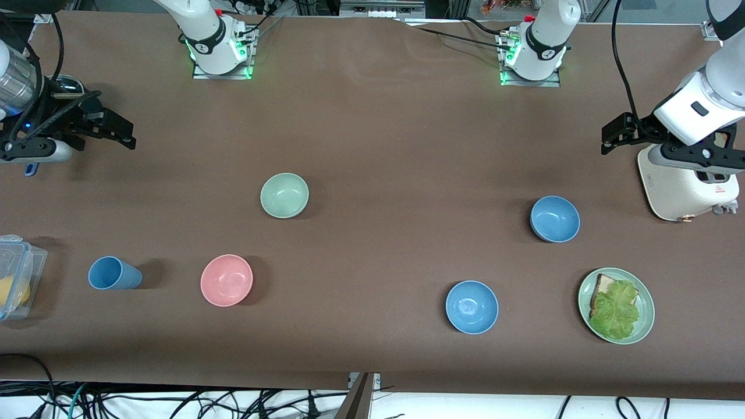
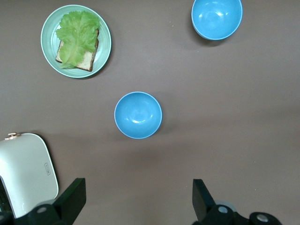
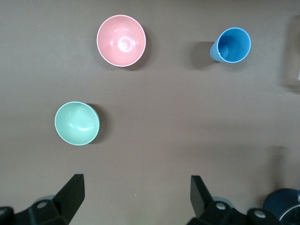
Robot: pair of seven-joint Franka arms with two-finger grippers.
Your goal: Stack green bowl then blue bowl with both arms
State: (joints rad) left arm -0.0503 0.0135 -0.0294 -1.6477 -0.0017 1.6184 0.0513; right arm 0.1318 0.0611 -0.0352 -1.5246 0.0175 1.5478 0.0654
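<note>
A: We're looking at a table where nothing is stacked. The green bowl sits alone, toward the right arm's end, farther from the front camera than the pink bowl.

B: And we've got 2 blue bowls to tell apart. The blue bowl we want looks the greyer one, near the white toaster. The brighter blue bowl lies nearer the front camera, beside the green plate with bread and lettuce.

A: Right gripper hangs over the table's edge at its own end, jaws spread wide and holding nothing. Its wrist view shows the green bowl well clear of the fingertips.

B: Same for the left gripper: up over the toaster's end of the table, jaws wide open, empty. The blue bowl sits ahead of it in the left wrist view.

A: So we'd call this the very start. 0 of 2 moves done: green bowl untouched, blue bowl untouched.

B: All that's left is everything, we reckon: pick, place, then stack. The blue cup and the clear container stay out of it.
</note>
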